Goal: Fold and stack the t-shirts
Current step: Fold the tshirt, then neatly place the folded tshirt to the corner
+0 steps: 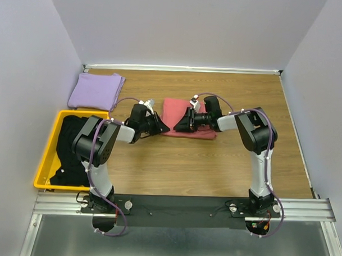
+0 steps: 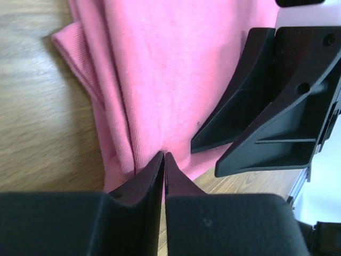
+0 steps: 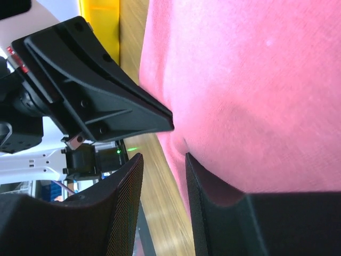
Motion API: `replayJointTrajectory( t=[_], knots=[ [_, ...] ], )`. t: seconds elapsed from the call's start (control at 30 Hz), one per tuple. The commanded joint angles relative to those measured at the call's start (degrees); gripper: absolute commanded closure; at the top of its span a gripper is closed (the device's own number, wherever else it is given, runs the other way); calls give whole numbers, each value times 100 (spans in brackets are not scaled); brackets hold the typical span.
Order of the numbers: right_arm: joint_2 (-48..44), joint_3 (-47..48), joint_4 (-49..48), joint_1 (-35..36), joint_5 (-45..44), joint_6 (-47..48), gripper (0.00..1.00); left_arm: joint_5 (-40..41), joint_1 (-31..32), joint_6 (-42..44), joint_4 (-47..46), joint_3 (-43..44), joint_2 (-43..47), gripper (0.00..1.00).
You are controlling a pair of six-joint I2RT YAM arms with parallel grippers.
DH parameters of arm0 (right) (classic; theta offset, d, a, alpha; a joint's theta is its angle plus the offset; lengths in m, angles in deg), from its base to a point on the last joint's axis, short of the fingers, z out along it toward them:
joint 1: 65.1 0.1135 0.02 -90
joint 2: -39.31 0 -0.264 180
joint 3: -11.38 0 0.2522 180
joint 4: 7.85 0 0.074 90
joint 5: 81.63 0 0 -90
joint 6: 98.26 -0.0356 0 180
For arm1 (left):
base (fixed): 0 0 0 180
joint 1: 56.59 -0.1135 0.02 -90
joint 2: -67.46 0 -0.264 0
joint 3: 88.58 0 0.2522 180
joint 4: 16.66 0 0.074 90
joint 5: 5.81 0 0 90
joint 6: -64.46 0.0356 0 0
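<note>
The salmon-pink t-shirt [image 1: 198, 116] lies folded on the wooden table, mid-table. My left gripper [image 1: 163, 128] is at its near left corner, and the left wrist view shows the jaws [image 2: 163, 155] shut with pink cloth [image 2: 176, 69] pinched between them. My right gripper [image 1: 179, 126] is beside it at the same edge. It is open [image 3: 163, 156], with one finger on the pink cloth [image 3: 256, 90] and the other over bare wood. The lavender-purple t-shirt [image 1: 96, 90] lies folded at the back left. Black t-shirts [image 1: 72, 147] lie heaped in the yellow bin.
The yellow plastic bin [image 1: 46, 157] stands at the left edge next to the left arm; it also shows in the right wrist view [image 3: 101, 26]. The two grippers are nearly touching; the right one shows in the left wrist view [image 2: 266, 122]. Walls enclose the table on three sides.
</note>
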Motion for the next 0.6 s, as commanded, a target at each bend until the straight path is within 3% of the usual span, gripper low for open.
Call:
replayJointTrajectory(
  t=[0.0, 0.17, 0.33, 0.57],
  knots=[
    [10, -383, 147, -146, -401, 234, 55, 422, -93, -133, 291, -321, 57, 89],
    [-904, -620, 989, -708, -217, 961, 55, 449, -137, -133, 362, -365, 136, 89],
    [-1432, -1331, 1245, -1359, 258, 1393, 55, 422, -137, -124, 406, -304, 189, 89],
    [-933, -1763, 1298, -1781, 303, 1903, 55, 413, -137, -133, 415, -268, 198, 89]
  ],
)
